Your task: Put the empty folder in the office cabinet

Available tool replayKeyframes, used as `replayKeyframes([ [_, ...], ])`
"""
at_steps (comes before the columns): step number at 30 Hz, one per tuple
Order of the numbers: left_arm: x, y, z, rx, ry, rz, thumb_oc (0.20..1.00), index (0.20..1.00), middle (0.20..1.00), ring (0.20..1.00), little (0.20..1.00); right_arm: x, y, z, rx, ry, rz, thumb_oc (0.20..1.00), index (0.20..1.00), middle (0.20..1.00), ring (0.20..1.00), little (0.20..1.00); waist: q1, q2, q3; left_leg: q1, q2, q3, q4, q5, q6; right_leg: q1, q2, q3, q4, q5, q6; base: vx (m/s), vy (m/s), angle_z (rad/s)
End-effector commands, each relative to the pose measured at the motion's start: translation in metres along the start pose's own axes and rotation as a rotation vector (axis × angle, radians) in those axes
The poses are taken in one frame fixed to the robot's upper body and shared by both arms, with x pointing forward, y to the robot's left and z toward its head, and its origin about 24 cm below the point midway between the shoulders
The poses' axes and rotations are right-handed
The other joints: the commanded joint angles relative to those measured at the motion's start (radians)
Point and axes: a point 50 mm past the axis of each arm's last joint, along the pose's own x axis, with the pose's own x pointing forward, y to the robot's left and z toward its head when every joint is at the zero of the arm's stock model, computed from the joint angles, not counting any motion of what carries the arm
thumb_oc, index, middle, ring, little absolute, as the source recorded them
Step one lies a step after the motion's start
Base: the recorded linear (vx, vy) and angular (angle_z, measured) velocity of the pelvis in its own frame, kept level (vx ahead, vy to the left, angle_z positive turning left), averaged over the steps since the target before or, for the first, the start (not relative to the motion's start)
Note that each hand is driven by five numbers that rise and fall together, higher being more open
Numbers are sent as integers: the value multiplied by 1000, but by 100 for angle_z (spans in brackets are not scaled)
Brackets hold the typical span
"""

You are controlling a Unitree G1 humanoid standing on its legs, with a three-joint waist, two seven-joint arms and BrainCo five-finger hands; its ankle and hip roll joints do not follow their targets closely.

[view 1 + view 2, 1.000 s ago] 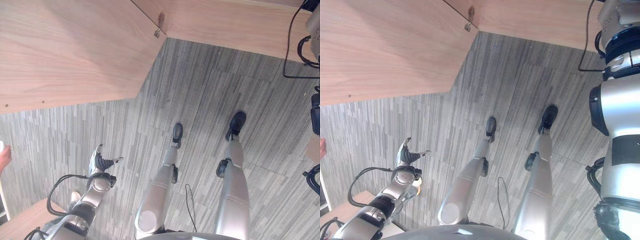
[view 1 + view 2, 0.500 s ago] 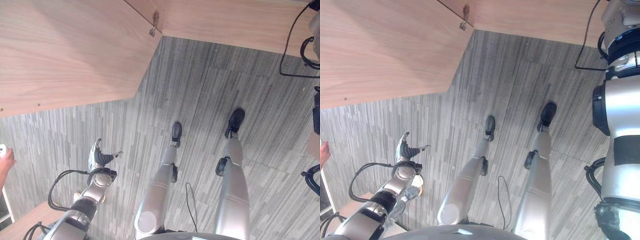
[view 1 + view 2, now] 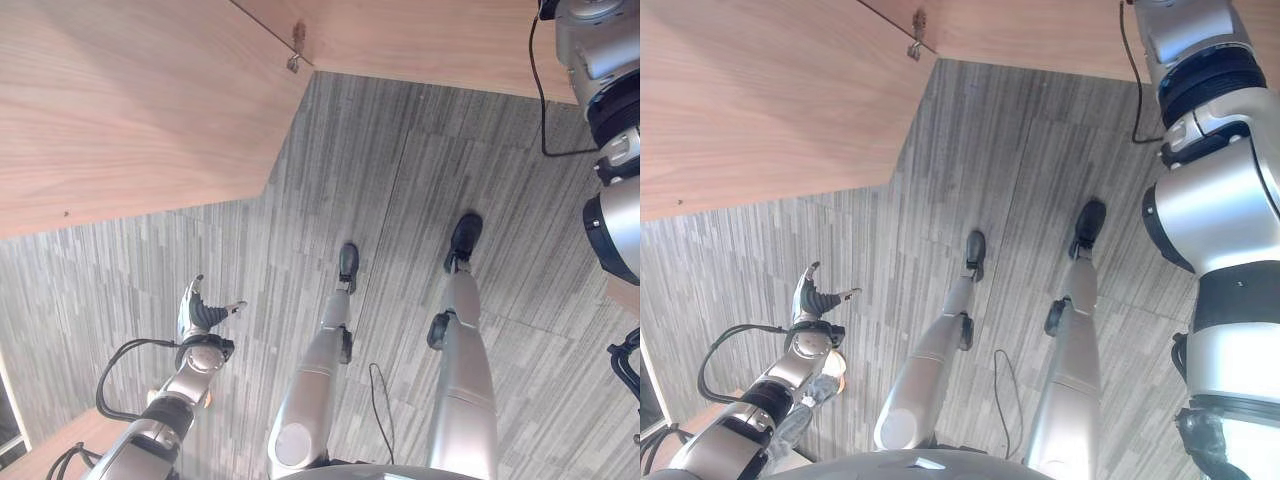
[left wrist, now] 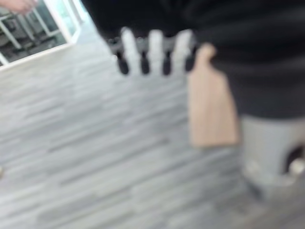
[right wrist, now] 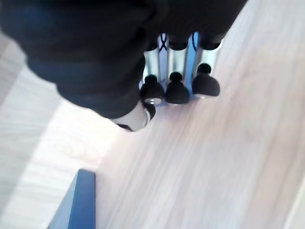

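My left hand [image 3: 200, 315] hangs low at the left over the grey carpet, its fingers [image 4: 155, 50] straight and open, holding nothing. My right arm [image 3: 1215, 190] rises along the right side and leaves the picture at the top. In the right wrist view, my right hand [image 5: 177, 90] sits close to a pale wooden cabinet surface [image 5: 214, 157] with nearly closed fingers and most likely something between them. A dark blue flat edge [image 5: 81, 202], possibly the folder, lies against the wood a little way from the fingertips. Large cabinet panels [image 3: 130, 110] stand at the upper left.
A small metal fitting [image 3: 294, 62] sits at the corner where the cabinet panels meet. A wooden surface corner [image 3: 45, 455] shows at the lower left near my left arm. Grey striped carpet [image 3: 400, 200] covers the floor.
The view has shifted. My right arm has come further into the picture on the right. The person's hand at the left edge has gone from sight. My left hand has barely moved.
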Motion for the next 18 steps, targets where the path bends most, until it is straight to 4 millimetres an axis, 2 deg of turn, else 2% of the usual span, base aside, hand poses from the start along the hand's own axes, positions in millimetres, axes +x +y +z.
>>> replayKeyframes([
  [1,9,42,-4,106,-2,112,1000,1000,1000,1000,1000,-1,9,22,-107,-106,-14,200,200,200,200,200,24,-22,-37,120,45,-19,-10,-132,-51,12,-12,65,90,-185,115,3,-8,3],
  [6,9,42,-3,99,-6,114,1000,1000,1000,1000,1000,-2,13,21,-136,-112,-8,200,200,200,200,200,21,-27,-41,116,46,-24,-10,-132,-51,10,-10,63,90,-184,115,1,-3,1],
  [9,9,39,0,86,-15,110,1000,1000,1000,1000,1000,-1,7,9,-143,-64,-26,200,200,200,200,200,19,-27,-38,108,45,-24,-10,-131,-50,6,-12,63,87,-182,116,-22,-4,0],
  [10,10,38,1,85,-18,111,1000,1000,1000,1000,1000,-1,6,7,-145,-57,-31,200,200,200,200,200,12,-30,-31,98,38,-23,-10,-111,-50,-3,-19,59,85,-155,106,-66,-10,1],
  [15,9,40,0,82,-13,115,1000,1000,1000,1000,1000,0,1,-2,-151,-18,-58,200,200,200,200,200,17,-23,-36,111,43,-21,-10,-131,-48,9,-10,64,86,-181,116,12,11,-1],
  [16,9,40,0,85,-14,115,1000,1000,1000,1000,1000,0,-1,-3,-158,-14,-69,200,200,200,200,200,11,-26,-30,98,35,-21,-10,-111,-47,-2,-18,62,82,-153,107,-62,-3,-3],
  [18,9,39,-1,90,-12,115,1000,1000,1000,1000,1000,0,-5,-8,-168,1,-105,200,200,200,200,200,10,-24,-28,97,35,-20,-10,-112,-46,-3,-19,65,81,-152,109,-31,-1,-1],
])
